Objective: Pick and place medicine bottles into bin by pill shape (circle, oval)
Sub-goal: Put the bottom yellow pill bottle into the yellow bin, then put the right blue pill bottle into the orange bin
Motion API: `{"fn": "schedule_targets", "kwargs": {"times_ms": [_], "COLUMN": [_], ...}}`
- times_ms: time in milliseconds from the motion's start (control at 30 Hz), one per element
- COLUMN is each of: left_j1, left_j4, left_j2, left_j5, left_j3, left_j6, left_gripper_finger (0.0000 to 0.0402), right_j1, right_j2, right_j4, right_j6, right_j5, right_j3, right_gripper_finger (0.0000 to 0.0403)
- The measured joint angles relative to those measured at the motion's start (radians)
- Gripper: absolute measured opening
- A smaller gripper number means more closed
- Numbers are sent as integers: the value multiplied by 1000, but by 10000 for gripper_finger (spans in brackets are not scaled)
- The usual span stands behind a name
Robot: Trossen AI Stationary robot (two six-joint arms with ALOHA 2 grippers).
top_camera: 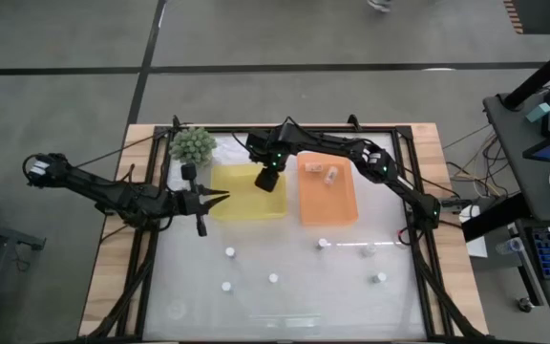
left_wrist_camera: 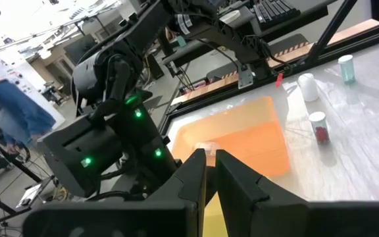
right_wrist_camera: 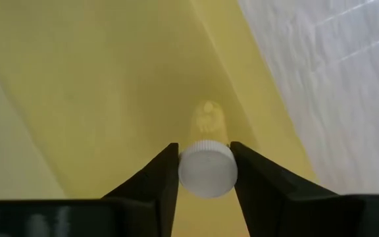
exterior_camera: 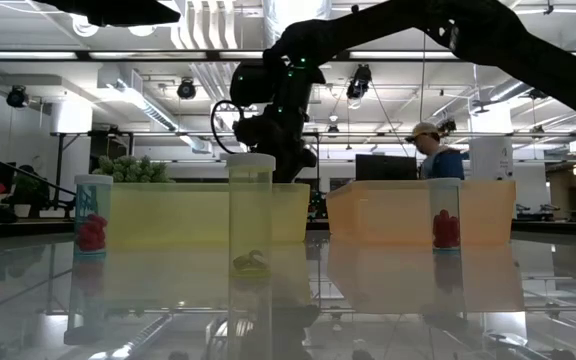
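The medicine bottle point(right_wrist_camera: 206, 155) sits between the two fingers of my right tool point(right_wrist_camera: 204, 172), white cap toward the camera, its long side running straight away from the tool. The fingers are beside the cap, and I cannot tell if they grip it or have just let go. This tool hangs over the yellow tray point(top_camera: 246, 191), middle of the high view, so I think the bottle goes there. I see nothing else in that tray. The orange tray point(top_camera: 327, 191), just right of it, has two bottles inside. More bottles stand on the worktop point(top_camera: 285, 301) lower down. My left tool point(top_camera: 208, 200) waits pinched narrow, holding nothing, at the yellow tray's left edge.
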Motion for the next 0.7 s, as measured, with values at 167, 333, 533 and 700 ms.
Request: {"fn": "schedule_targets", "kwargs": {"times_ms": [167, 333, 533, 700], "left_j1": [0, 0, 0, 0], "left_j4": [0, 0, 0, 0], "left_j2": [0, 0, 0, 0], "left_j5": [0, 0, 0, 0], "left_j3": [0, 0, 0, 0], "left_j6": [0, 0, 0, 1], "left_gripper_finger": [19, 19, 19, 19], "right_j1": [0, -2, -2, -2], "right_j2": [0, 0, -3, -4], "right_j4": [6, 8, 7, 4], "right_j6": [1, 2, 10, 13], "right_j5": [0, 2, 2, 2], "right_j3": [0, 0, 0, 16], "right_gripper_finger": [163, 181, 182, 182]}}
